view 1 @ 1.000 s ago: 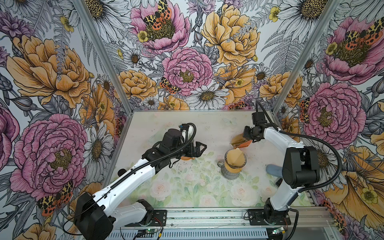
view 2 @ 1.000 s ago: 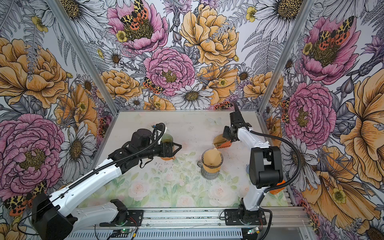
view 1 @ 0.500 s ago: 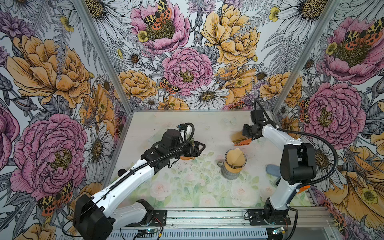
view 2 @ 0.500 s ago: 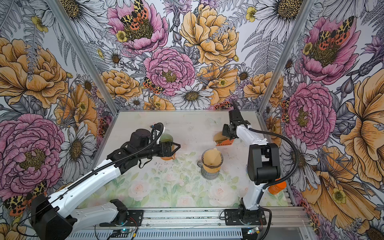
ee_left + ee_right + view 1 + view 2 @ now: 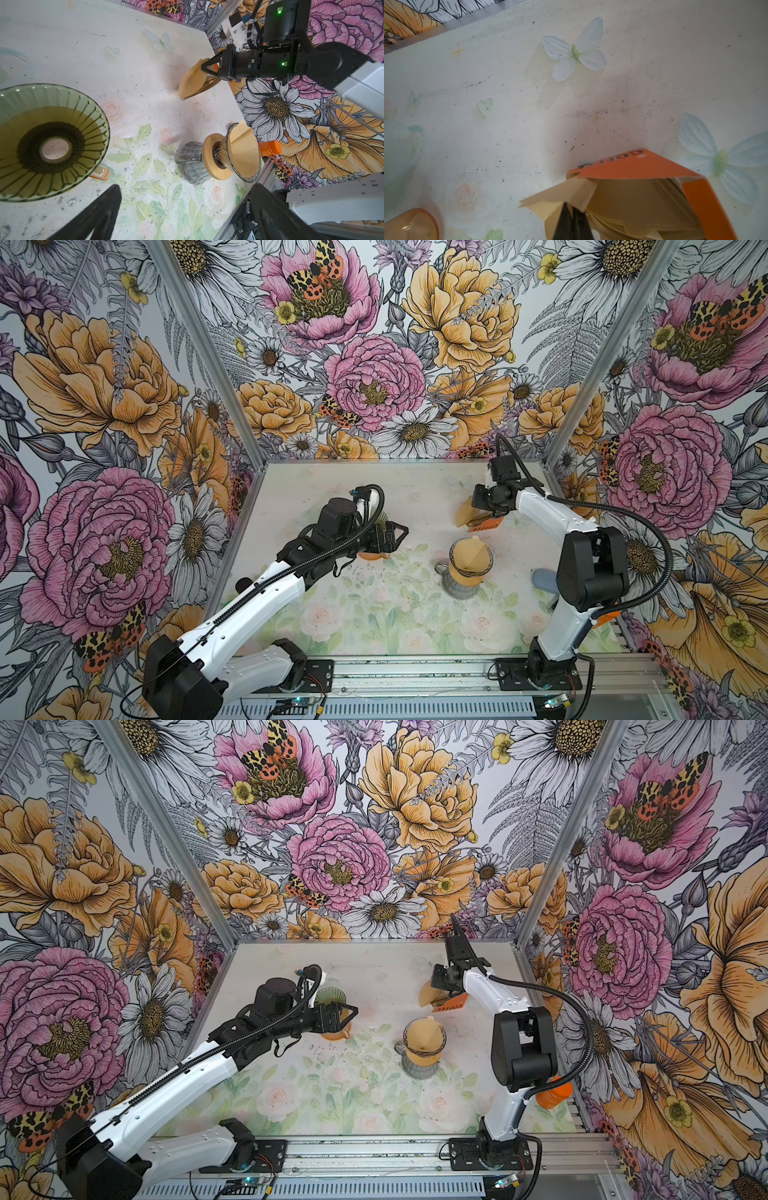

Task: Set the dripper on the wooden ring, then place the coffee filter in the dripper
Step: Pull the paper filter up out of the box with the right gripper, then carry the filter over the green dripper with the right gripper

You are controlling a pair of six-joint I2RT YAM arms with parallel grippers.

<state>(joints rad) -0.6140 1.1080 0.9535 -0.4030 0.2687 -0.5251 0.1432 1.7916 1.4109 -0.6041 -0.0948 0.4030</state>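
Coffee filter (image 5: pixel 192 81) sticks out of open orange filter box (image 5: pixel 633 166), edge pinched in clenched right claw (image 5: pixel 572 209). More filters stacked inside box. Clear dripper (image 5: pixel 212 158) on glass server (image 5: pixel 192 164) holds second filter (image 5: pixel 244 149). Green dripper (image 5: pixel 52 143) sits on orange cup (image 5: pixel 100 173). Left claw (image 5: pixel 401 531) released, just beside green dripper.
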